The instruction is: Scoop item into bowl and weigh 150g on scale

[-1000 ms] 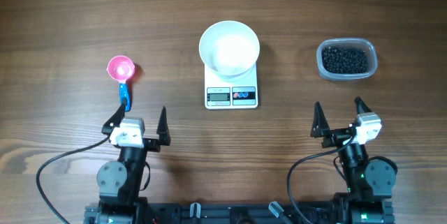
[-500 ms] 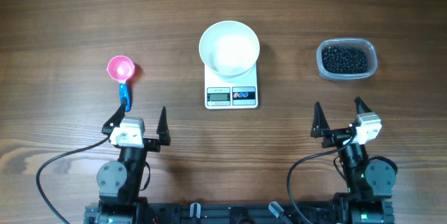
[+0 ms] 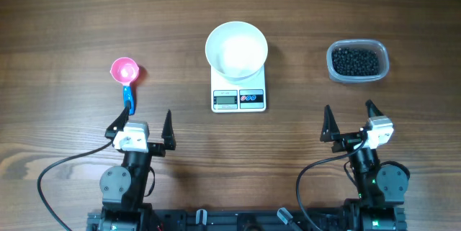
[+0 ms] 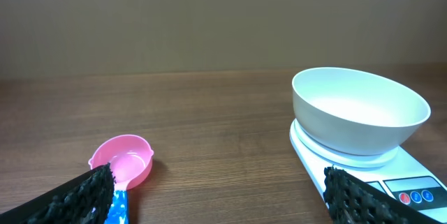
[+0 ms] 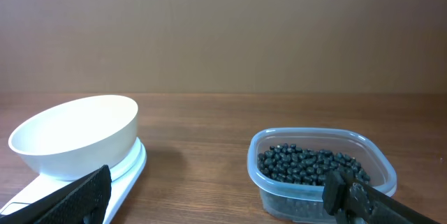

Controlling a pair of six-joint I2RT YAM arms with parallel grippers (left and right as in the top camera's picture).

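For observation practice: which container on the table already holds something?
The clear tub, holding black beans; the white bowl and pink scoop are empty.

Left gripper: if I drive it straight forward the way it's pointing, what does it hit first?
Most likely the pink scoop: its blue handle lies ahead of the open left gripper, nearer one finger than centred. The scale and bowl sit off to the side. Gripper height is unclear.

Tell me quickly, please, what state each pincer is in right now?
Left pincer: open, holding nothing.
Right pincer: open, holding nothing.
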